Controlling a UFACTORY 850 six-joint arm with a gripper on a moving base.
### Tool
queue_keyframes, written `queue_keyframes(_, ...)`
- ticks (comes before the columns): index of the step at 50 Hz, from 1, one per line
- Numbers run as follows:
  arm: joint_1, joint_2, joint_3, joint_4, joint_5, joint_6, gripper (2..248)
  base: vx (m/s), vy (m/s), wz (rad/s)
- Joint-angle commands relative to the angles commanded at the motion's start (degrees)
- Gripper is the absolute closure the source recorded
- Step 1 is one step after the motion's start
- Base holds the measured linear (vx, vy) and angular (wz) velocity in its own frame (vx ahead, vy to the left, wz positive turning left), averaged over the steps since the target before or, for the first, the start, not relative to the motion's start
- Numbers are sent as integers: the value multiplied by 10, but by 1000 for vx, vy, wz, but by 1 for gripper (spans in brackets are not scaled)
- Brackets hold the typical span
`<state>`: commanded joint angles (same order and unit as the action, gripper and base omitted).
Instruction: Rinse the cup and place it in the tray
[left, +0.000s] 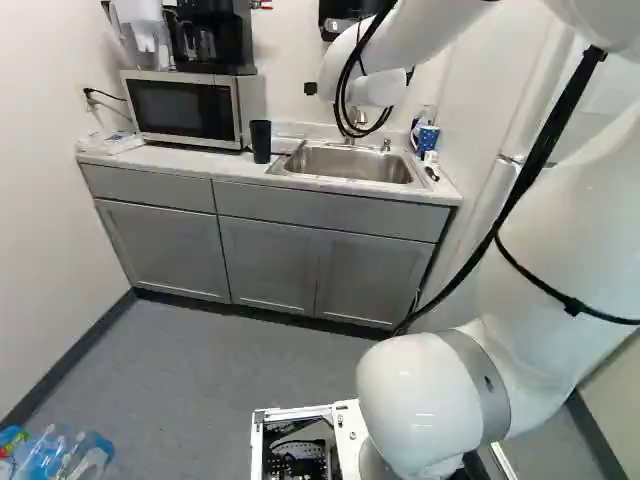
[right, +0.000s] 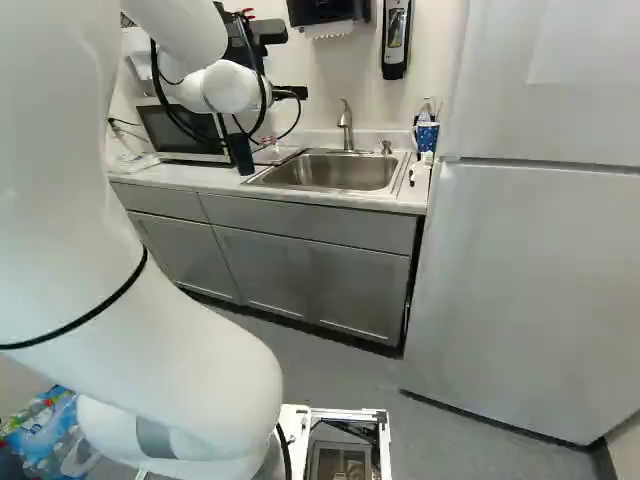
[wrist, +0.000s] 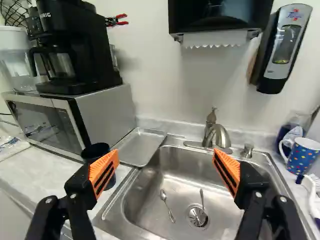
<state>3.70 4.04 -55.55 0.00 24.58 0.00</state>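
Black cup just outside the gripper, half-hidden by one widely parted finger

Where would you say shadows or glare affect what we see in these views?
Wrist view: glare streaks the rectangular stainless-steel sink, a soft shadow darkens the white wall beside the black coffee maker, and the cylindrical black cup looks nearly black inside. Left base view: small highlights on the white, rounded arm joint. Right base view: soft sheen on the tall grey refrigerator.
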Motion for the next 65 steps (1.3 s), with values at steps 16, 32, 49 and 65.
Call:
queue_keyframes(16, 0, 0, 0, 0, 0, 0, 3, 152, -11, 220)
queue_keyframes(32, 0, 0, 0, 0, 0, 0, 3, 147, -79, 38)
queue_keyframes(49, 0, 0, 0, 0, 0, 0, 3, 136, -85, 9)
queue_keyframes(65, 0, 0, 0, 0, 0, 0, 3, 97, -86, 7)
